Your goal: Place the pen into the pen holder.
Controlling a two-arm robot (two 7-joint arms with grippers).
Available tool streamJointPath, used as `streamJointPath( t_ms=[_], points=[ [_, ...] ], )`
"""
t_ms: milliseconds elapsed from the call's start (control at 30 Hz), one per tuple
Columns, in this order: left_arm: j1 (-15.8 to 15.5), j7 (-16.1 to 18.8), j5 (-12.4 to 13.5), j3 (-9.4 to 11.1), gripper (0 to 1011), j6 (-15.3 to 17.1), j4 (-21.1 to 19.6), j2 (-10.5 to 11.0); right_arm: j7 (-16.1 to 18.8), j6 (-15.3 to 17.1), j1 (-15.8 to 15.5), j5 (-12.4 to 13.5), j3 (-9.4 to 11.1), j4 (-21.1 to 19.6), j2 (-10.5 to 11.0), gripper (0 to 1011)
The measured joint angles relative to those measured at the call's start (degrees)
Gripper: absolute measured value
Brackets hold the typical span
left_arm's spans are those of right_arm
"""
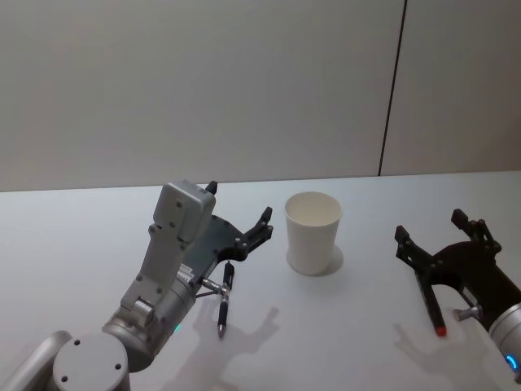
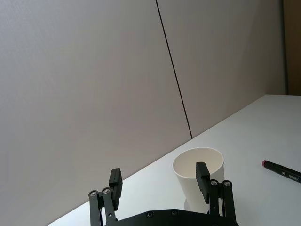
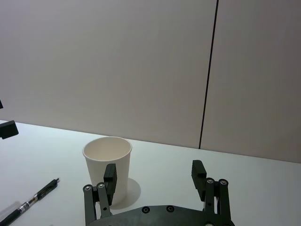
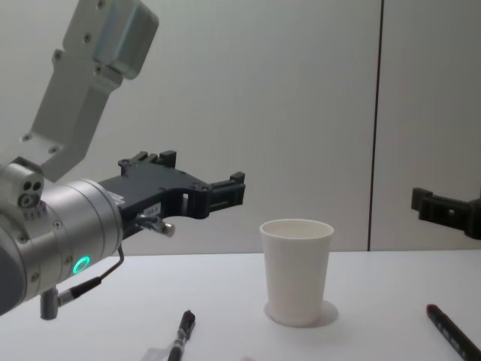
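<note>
A: Where is the paper cup (image 1: 313,232) standing?
B: It is standing upright on the tabletop (image 1: 73,244), toward the far edge and about midway along it. A black pen (image 1: 225,300) is lying to its left, and a red-tipped pen (image 1: 432,308) is lying nearer the right edge.
A: And the grippers?
B: The left gripper (image 1: 238,204) is hovering over the black pen's end, jaws spread and empty. The right gripper (image 1: 431,226) is hanging above the red-tipped pen, likewise released.
</note>
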Motion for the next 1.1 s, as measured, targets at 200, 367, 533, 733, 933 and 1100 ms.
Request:
streamJointPath(
  t_ms=[200,367,533,733,933,1100],
  points=[
    [0.0,0.0,0.0,0.0,1000,0.0,0.0,0.0,0.0,0.0,0.0,0.0,0.0,0.0,0.0,1001],
    [0.0,0.0,0.0,0.0,1000,0.0,0.0,0.0,0.0,0.0,0.0,0.0,0.0,0.0,0.0,1001],
    [0.0,0.0,0.0,0.0,1000,0.0,0.0,0.0,0.0,0.0,0.0,0.0,0.0,0.0,0.0,1001],
    [0.0,0.0,0.0,0.0,1000,0.0,0.0,0.0,0.0,0.0,0.0,0.0,0.0,0.0,0.0,1001],
    [0.0,0.0,0.0,0.0,1000,0.0,0.0,0.0,0.0,0.0,0.0,0.0,0.0,0.0,0.0,1001],
    [0.0,0.0,0.0,0.0,1000,0.0,0.0,0.0,0.0,0.0,0.0,0.0,0.0,0.0,0.0,1001]
  ],
)
